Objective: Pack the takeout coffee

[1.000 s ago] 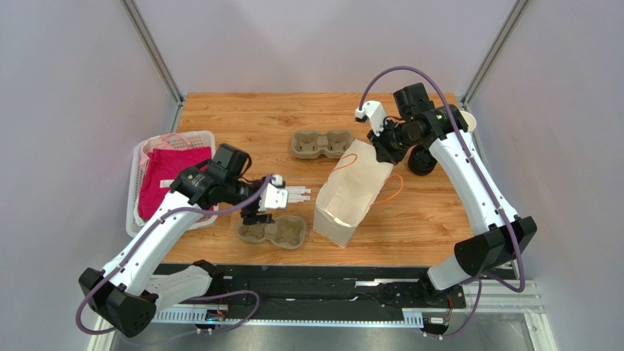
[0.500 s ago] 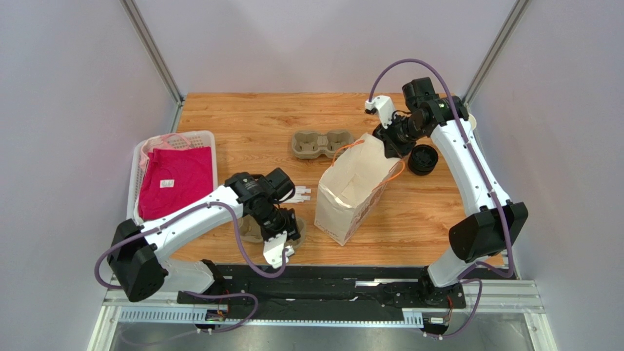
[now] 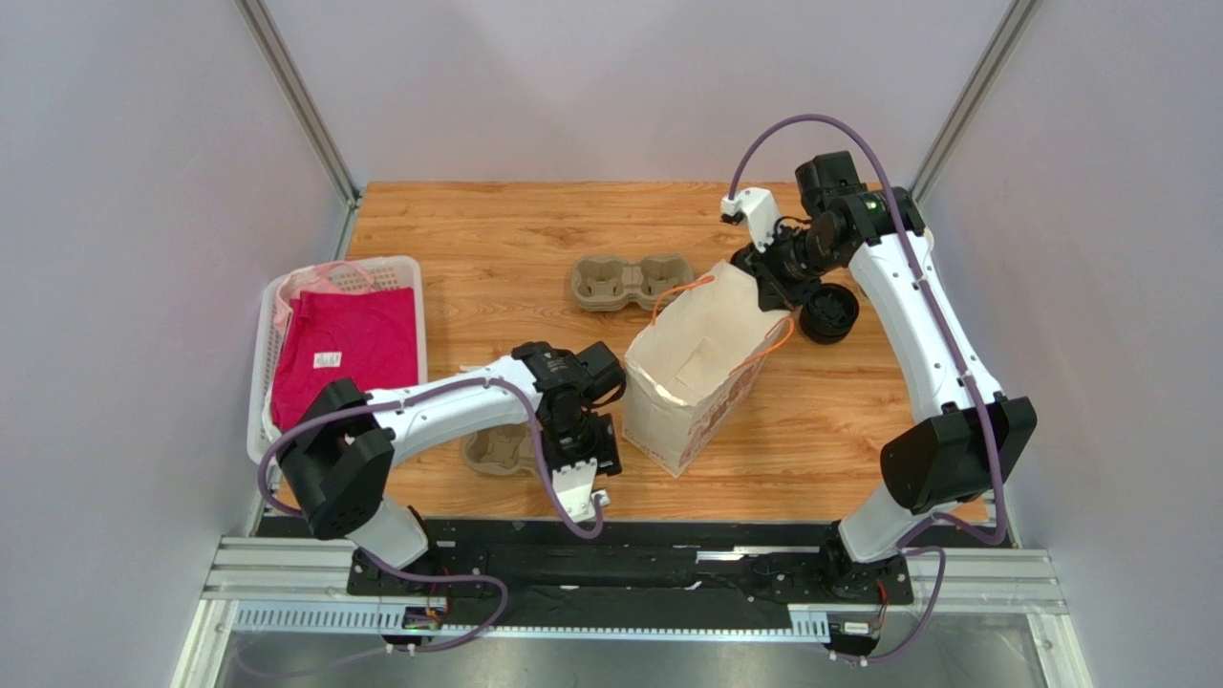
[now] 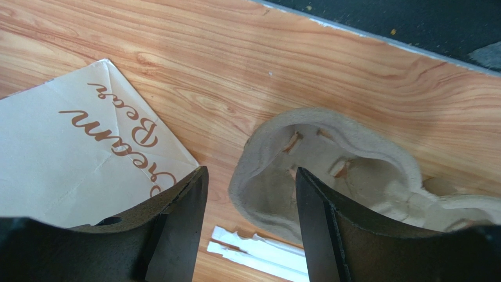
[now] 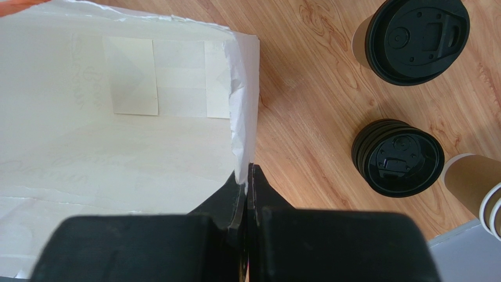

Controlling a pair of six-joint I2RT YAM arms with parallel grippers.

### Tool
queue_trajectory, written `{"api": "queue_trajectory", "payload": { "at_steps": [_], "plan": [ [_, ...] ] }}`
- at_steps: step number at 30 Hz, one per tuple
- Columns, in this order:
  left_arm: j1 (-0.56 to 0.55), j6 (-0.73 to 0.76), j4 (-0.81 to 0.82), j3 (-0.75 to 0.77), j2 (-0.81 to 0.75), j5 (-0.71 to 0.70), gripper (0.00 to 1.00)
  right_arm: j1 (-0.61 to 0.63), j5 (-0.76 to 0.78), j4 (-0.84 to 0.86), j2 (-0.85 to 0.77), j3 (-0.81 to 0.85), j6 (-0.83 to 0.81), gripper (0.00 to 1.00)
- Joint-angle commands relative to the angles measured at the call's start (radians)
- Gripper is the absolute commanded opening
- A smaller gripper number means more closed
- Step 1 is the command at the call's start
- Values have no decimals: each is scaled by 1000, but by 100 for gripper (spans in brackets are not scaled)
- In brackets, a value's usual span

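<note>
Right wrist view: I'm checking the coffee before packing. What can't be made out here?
Takeout coffee: lid hides the contents; top edge clips it.
Paper cups: cut by the right edge, count unclear.
Paper bag: near interior hidden by the right gripper, shut on its rim.

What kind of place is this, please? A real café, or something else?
Probably a robot test cell staged as a café takeout counter, not a real shop. A printed paper bag, a pulp cup carrier and a lidded coffee cup sit on a wooden table between plain grey walls.
</note>
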Motion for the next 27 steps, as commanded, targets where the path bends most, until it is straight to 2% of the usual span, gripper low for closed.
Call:
{"api": "queue_trajectory", "payload": {
  "at_steps": [1,10,13,14,15,21,25,27],
  "plan": [
    [-16,257,20,49,40,-21,65,-6,-27,-2,2,26,-12,0],
    [-19,351,28,72,129,-102,58,-6,-37,-2,3,26,-6,0],
    [-19,374,24,72,135,-113,49,-8,-39,-2,2,23,-3,0],
    [-19,375,23,75,135,-114,41,-8,-40,-3,-1,21,-5,0],
    [-19,372,21,81,130,-110,38,-9,-45,-2,-3,21,-5,0],
    [-19,257,-127,173,-1,-46,10,-8,-63,-2,-21,21,-23,0],
    [-19,139,-250,239,-148,-6,3,-8,-108,-11,-15,41,-19,0],
    [-19,32,-290,259,-204,5,0,-6,-148,-16,-15,46,-15,0]
  ]
}}
